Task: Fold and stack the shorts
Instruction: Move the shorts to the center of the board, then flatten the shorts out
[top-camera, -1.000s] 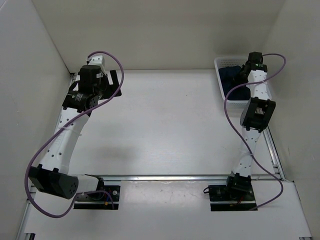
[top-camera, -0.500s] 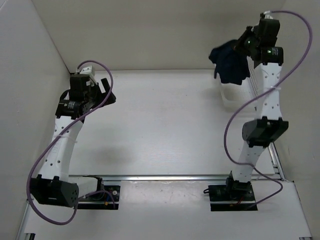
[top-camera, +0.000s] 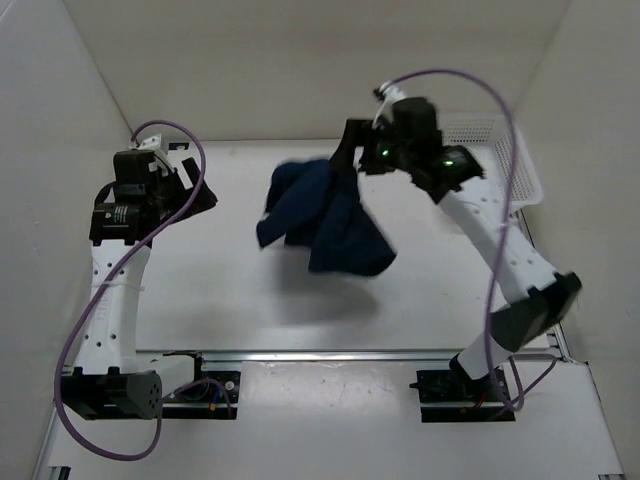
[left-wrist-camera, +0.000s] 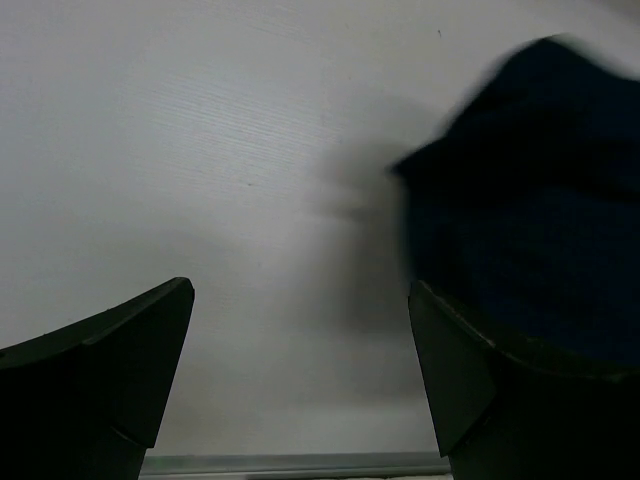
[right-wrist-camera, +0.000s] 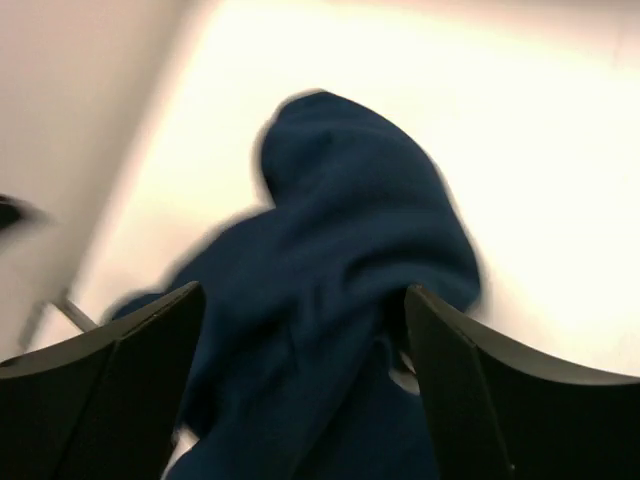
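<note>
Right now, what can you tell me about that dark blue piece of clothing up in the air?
The shorts are plain dark navy, of soft, limp-looking cloth, with no marks or print to be seen. They are bunched and crumpled, not folded, and look blurred. They hang above the middle of the table, casting a shadow on it, right at the right gripper, whose jaws stand wide apart with cloth between them. Whether the jaws touch the cloth cannot be told.

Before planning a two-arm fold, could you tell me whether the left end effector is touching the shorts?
Apart. The top external view shows bare table between the left end effector and the shorts.
</note>
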